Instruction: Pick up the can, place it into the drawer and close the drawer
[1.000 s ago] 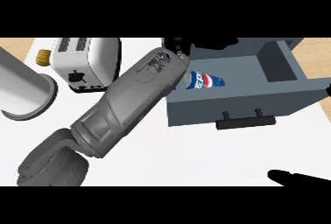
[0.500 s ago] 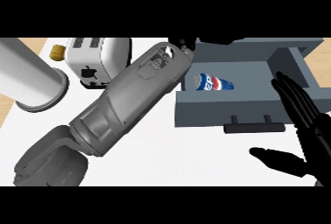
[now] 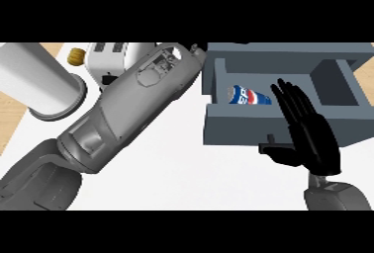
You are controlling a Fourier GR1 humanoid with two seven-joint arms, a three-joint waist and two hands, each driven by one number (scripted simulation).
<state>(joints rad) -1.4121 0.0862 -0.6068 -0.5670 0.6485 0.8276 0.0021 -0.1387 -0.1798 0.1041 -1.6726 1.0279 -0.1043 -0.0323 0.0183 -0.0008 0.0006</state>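
Fingers (image 3: 296, 106) straight (right hand (image 3: 310, 138)) over drawer (image 3: 281, 126) front, can (image 3: 251, 96) inside.

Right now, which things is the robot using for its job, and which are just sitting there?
For the job:
can, lying in the drawer
drawer, open
right hand, fingers straight, over the drawer front

Just sitting there:
toaster
white cylinder
small yellow thing beside the toaster

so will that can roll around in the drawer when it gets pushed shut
Probably a little. The can lies on its side in the open drawer, so its round body could roll. The drawer's walls should contain it. The right hand is open at the drawer's front.
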